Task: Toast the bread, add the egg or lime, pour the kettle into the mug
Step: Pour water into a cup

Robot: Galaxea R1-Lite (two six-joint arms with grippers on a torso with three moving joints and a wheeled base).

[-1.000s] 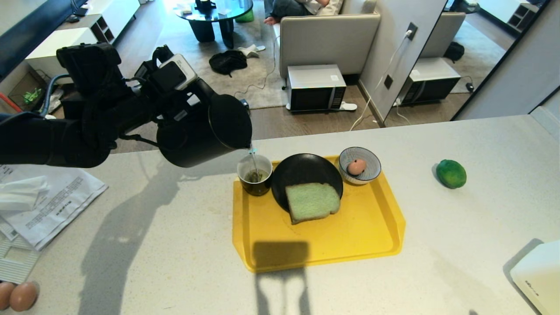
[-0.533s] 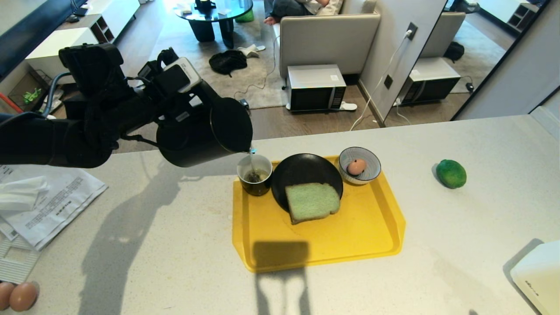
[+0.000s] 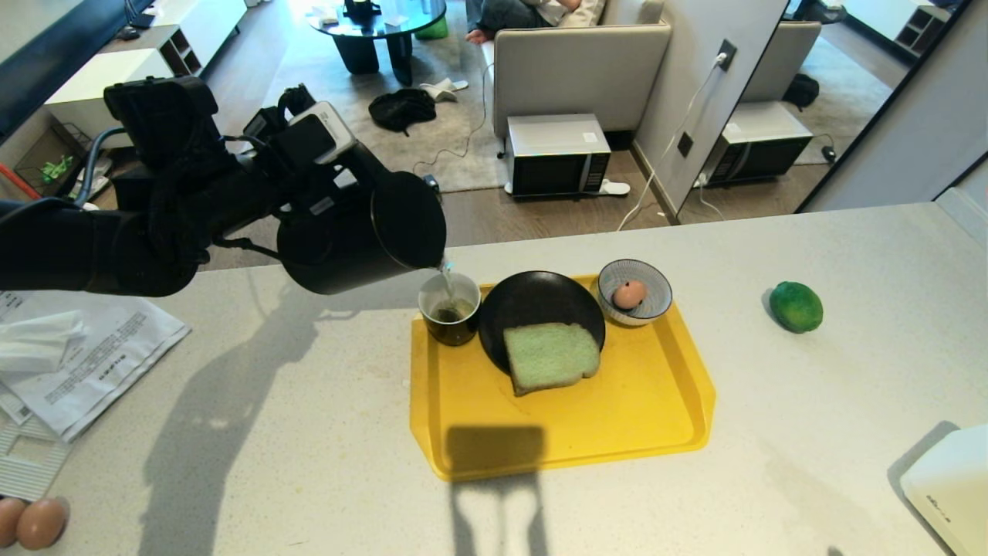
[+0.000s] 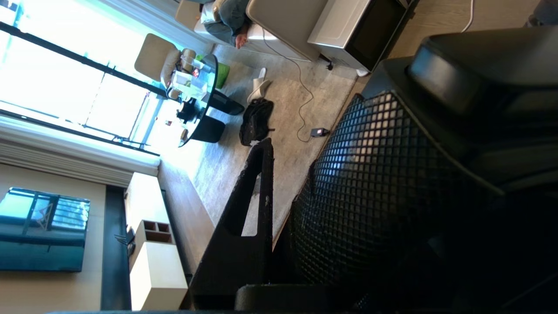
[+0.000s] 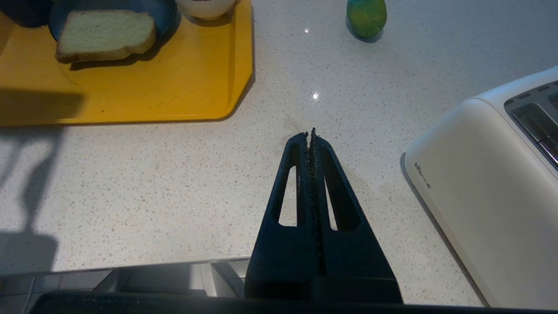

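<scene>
Kettle tipped over the mug, water running.

The left end effector [image 3: 324, 193] is clamped on the handle of the tall matte black kettle [image 3: 359, 232], held tilted above the speckled white worktop [image 3: 309, 432], its spout just over the short black mug [image 3: 449, 309], with a thin stream falling onto the tea bag inside. The mug stands on the yellow plastic tray [image 3: 571, 432] beside a round black plate [image 3: 532, 297] carrying the pale green bread slice [image 3: 550, 357]; the pinkish egg [image 3: 629, 294] sits in a blue-striped white bowl [image 3: 656, 305]. The glossy green lime [image 3: 796, 306] lies on the worktop, well apart from the tray. The right end effector [image 5: 310, 133] hangs with fingers pressed together near a white toaster [image 5: 488, 174].
</scene>
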